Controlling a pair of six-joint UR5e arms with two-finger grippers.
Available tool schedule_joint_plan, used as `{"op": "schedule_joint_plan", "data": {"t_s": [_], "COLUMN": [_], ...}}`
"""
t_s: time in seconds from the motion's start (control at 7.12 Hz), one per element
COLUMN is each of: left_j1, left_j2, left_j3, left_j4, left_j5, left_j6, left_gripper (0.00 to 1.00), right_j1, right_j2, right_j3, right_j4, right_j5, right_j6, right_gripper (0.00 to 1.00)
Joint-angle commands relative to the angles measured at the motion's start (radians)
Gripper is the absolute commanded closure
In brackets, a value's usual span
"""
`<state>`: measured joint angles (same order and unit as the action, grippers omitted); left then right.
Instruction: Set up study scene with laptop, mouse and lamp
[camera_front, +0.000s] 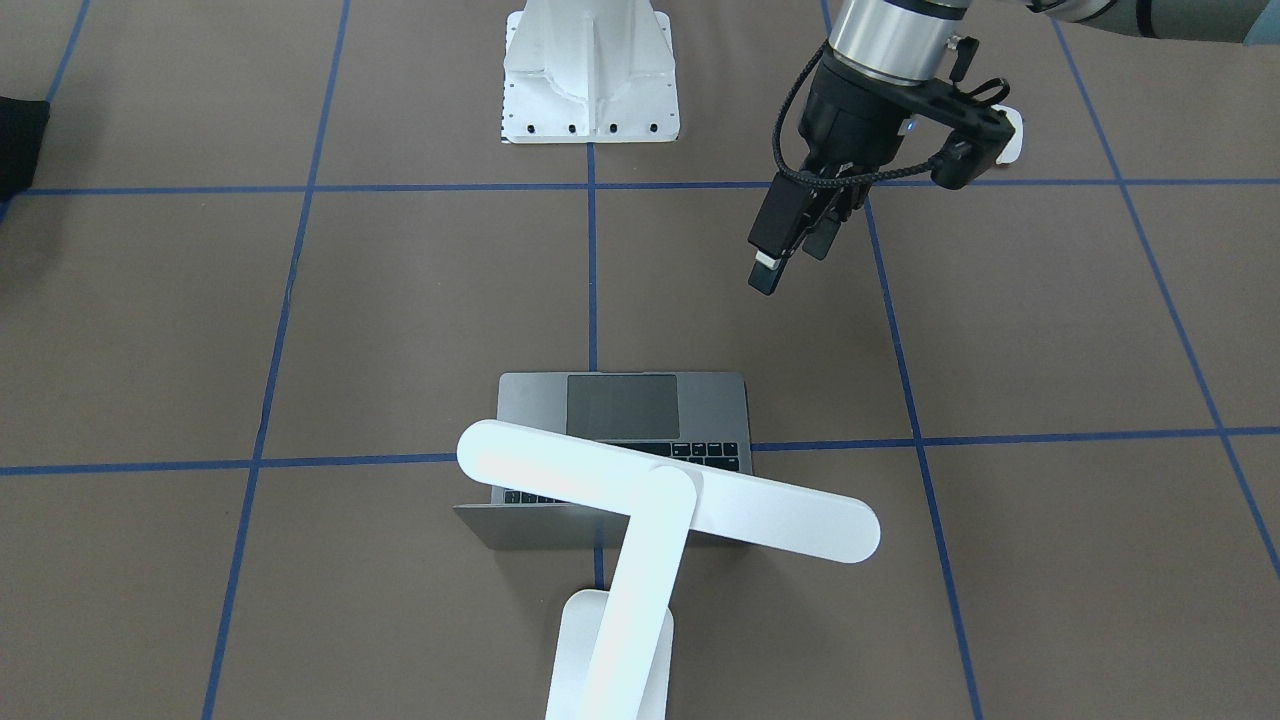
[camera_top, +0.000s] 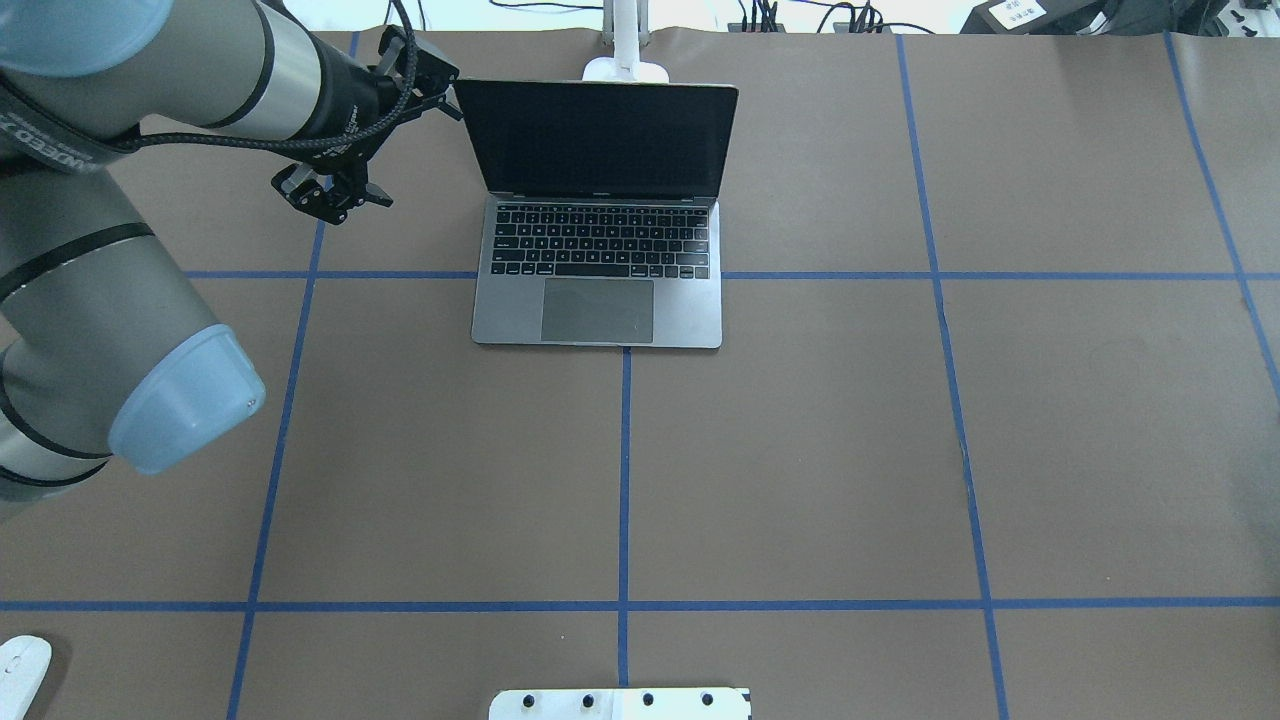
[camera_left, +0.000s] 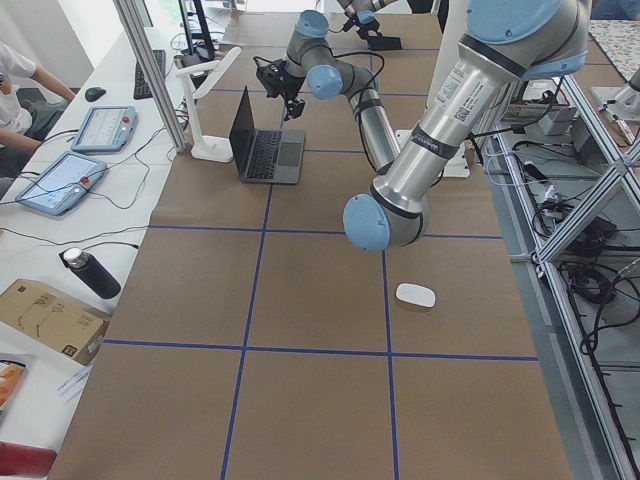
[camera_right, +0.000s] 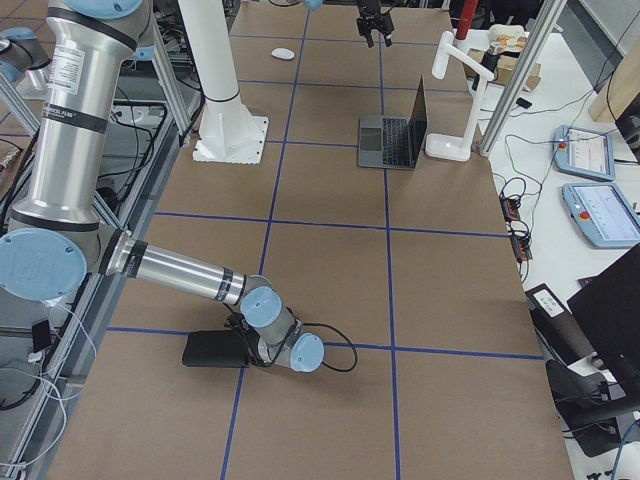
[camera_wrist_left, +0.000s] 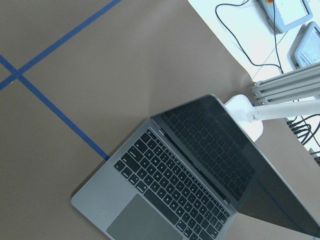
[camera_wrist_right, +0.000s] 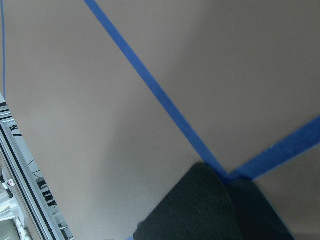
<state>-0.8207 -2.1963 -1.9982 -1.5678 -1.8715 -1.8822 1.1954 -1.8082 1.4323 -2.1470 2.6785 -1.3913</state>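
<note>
The laptop (camera_top: 600, 225) stands open at the table's far middle, with its screen dark; it also shows in the left wrist view (camera_wrist_left: 190, 175). The white lamp (camera_front: 650, 500) stands just behind it, with its bar head over the lid. The white mouse (camera_top: 20, 670) lies alone at the near left corner, far from the laptop. My left gripper (camera_top: 335, 200) hangs above the table left of the laptop, open and empty. My right gripper (camera_right: 243, 343) is low at a black mat (camera_right: 212, 350). I cannot tell whether it is open or shut.
The white bolted pedestal (camera_top: 620, 703) stands at the near middle edge. The black mat's corner fills the bottom of the right wrist view (camera_wrist_right: 200, 210). Tablets and cables (camera_left: 70, 170) lie on the white bench beyond the table's far edge.
</note>
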Motion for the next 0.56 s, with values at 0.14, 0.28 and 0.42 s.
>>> {"op": "schedule_joint_plan", "data": {"t_s": [0.14, 0.28, 0.42], "left_j1": [0.000, 0.000, 0.000], "left_j2": [0.001, 0.001, 0.001], "left_j3": [-0.001, -0.001, -0.001], "left_j4": [0.000, 0.000, 0.000], "left_j5": [0.000, 0.000, 0.000], "left_j6": [0.000, 0.000, 0.000], "left_gripper": [0.01, 0.01, 0.01], "right_j1": [-0.014, -0.014, -0.014], "right_j2": [0.000, 0.000, -0.002], "right_j3": [0.014, 0.014, 0.017], "right_j4": [-0.007, -0.019, -0.019], "right_j5": [0.044, 0.044, 0.044], "right_j6": [0.002, 0.000, -0.002], "right_gripper": [0.11, 0.42, 0.99]}}
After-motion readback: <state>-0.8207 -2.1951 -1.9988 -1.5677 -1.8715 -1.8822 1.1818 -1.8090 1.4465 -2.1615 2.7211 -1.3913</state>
